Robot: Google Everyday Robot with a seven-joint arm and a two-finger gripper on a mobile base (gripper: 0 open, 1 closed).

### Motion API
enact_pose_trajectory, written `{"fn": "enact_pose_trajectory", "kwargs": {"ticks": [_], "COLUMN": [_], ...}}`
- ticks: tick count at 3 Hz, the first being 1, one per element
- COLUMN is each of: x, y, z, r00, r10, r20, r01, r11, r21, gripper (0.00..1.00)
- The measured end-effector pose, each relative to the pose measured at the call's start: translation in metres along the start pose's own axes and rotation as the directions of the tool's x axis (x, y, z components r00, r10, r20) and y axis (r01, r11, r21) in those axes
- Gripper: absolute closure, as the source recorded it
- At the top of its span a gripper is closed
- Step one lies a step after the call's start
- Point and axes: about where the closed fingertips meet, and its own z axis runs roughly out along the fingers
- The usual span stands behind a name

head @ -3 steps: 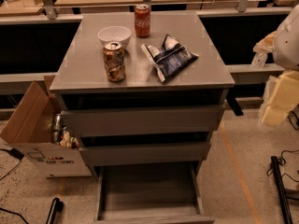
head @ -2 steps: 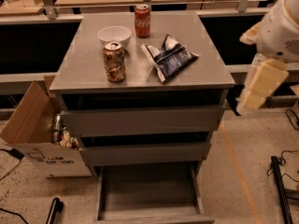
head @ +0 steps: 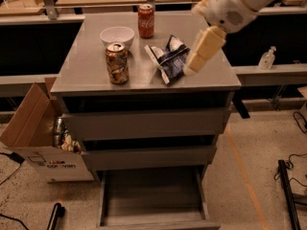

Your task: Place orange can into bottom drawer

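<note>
Tool (head: 193,65) hovers over the counter (head: 86,78) on the right, next to the chip bag (head: 167,59); its grip is open and empty. Orange can (head: 117,63) stands left, bottom drawer (head: 153,198) open.

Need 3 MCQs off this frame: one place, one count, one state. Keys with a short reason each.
1. Where is the orange can?
A. on the cabinet top, next to the white bowl
B. on the floor
C. in the top drawer

2. How many drinks cans stand on the cabinet top?
A. one
B. two
C. four

3. The bottom drawer is:
A. shut
B. pulled out, nothing in it
C. pulled out, holding a can

Key:
1 A: it stands upright by the bowl; the gripper hangs over the top's right side near the chip bag, away from it.
2 B: the orange can and the red cola can.
3 B: its bare floor shows.
</note>
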Motion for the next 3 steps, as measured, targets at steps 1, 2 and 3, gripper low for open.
{"fn": "enact_pose_trajectory", "kwargs": {"ticks": [1, 2, 3], "x": [-0.05, -0.075, -0.085], "y": [-0.023, -0.035, -0.046], "z": [0.049, 0.1, 0.145], "r00": [0.972, 0.944, 0.934], "r10": [0.054, 0.104, 0.143], "r20": [0.231, 0.312, 0.326], "r01": [-0.042, -0.083, -0.125], "r11": [0.9976, 0.9935, 0.9892], "r21": [-0.055, -0.078, -0.076], "gripper": [0.0, 0.0, 0.0]}}
